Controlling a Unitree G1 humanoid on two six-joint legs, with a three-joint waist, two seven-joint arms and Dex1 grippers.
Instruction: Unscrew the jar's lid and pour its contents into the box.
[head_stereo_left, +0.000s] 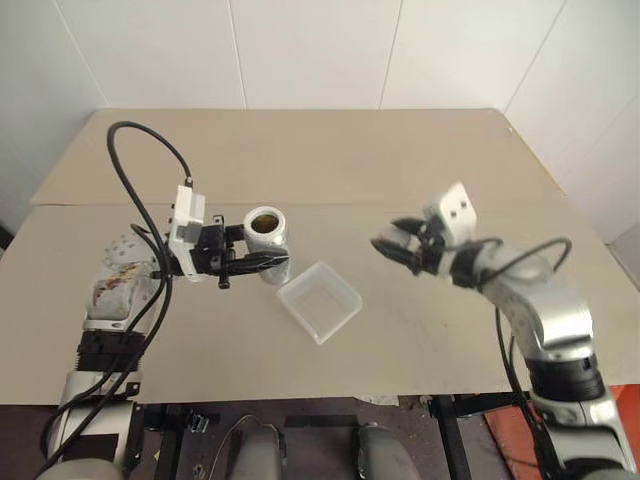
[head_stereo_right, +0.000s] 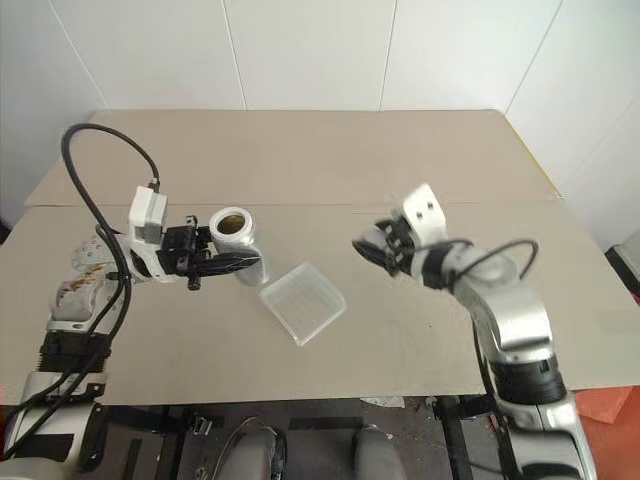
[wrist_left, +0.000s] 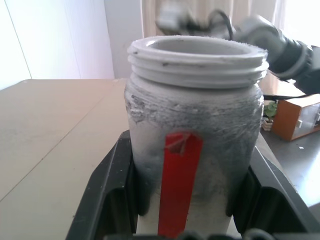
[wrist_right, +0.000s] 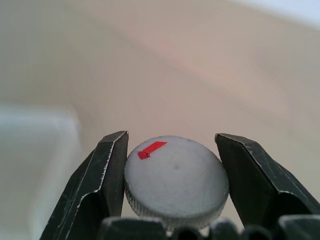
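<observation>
the jar (head_stereo_left: 267, 232) is held up in the air above the table (head_stereo_left: 420, 160), with its mouth open and its threads bare, so the lid (wrist_right: 175, 180) has been taken off already. the jar is gripped around its body by the left gripper (head_stereo_left: 262, 262), whose fingers (wrist_left: 107, 200) are pressed on both sides of it, next to the red strip on its side. something brown can be seen down inside the open mouth, which is likely the contents, but it is too small to be sure. the lid is pinched between the two black fingers of the right gripper (head_stereo_left: 388, 246), which is held off to the right, well apart from the jar. the box (head_stereo_left: 319, 300) is resting flat on the table, just below and to the right of the jar, between the two grippers. the unscrewing step looks done, and the pouring step looks like the one in hand. for the next move, the jar's mouth should be brought over the box and tipped down, so the small piece drops inside and not onto the table.
</observation>
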